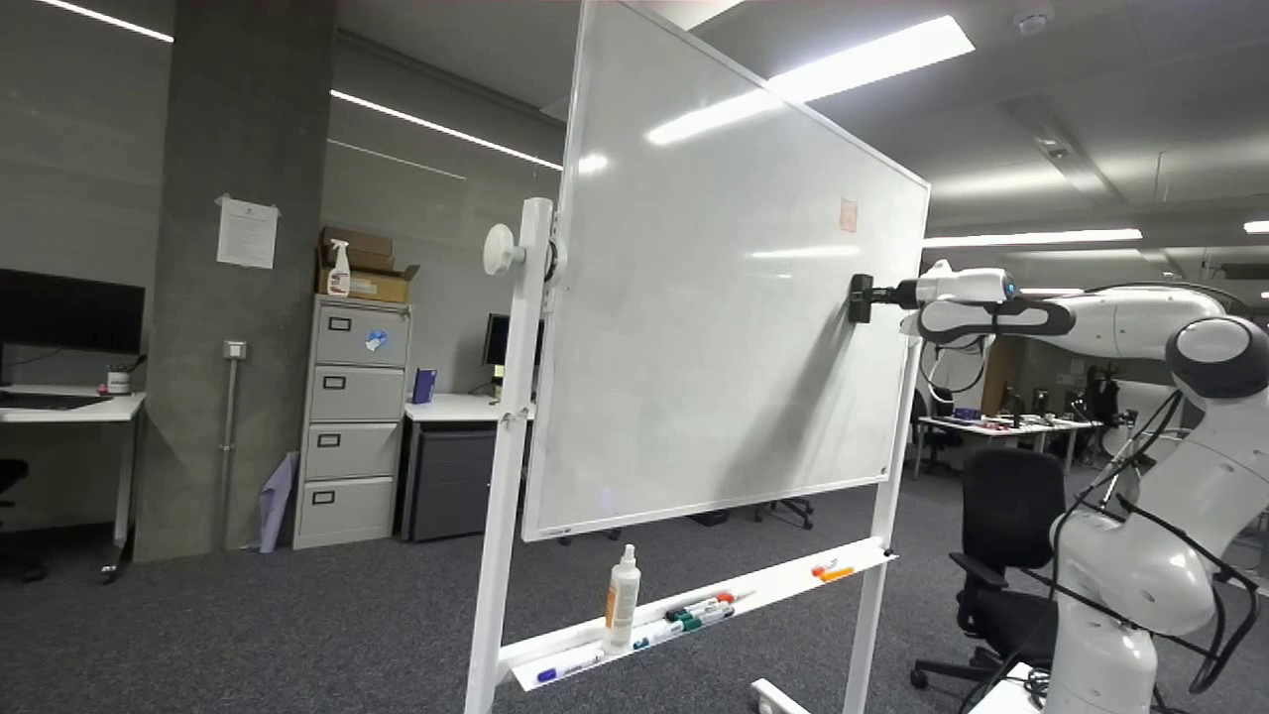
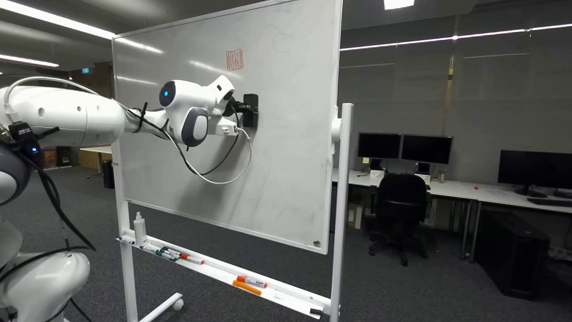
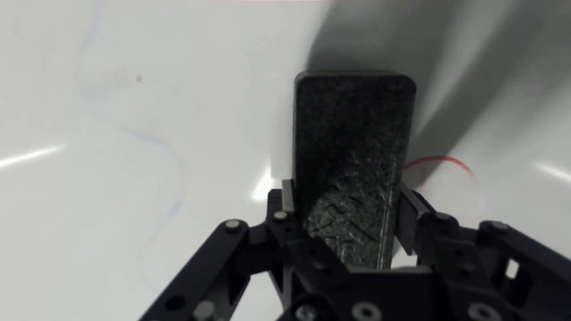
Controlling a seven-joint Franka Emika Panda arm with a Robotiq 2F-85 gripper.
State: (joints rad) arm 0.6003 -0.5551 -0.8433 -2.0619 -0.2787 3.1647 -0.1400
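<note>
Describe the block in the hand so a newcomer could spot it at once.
Start at the big whiteboard. The hand in front of it grips a black rectangular block. Its broad, dark body sets it apart from the slim markers on the tray below.

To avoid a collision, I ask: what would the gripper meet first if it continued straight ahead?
The whiteboard, by way of the black block held in the gripper. The block appears to lie against the whiteboard, though a thin gap cannot be ruled out.
</note>
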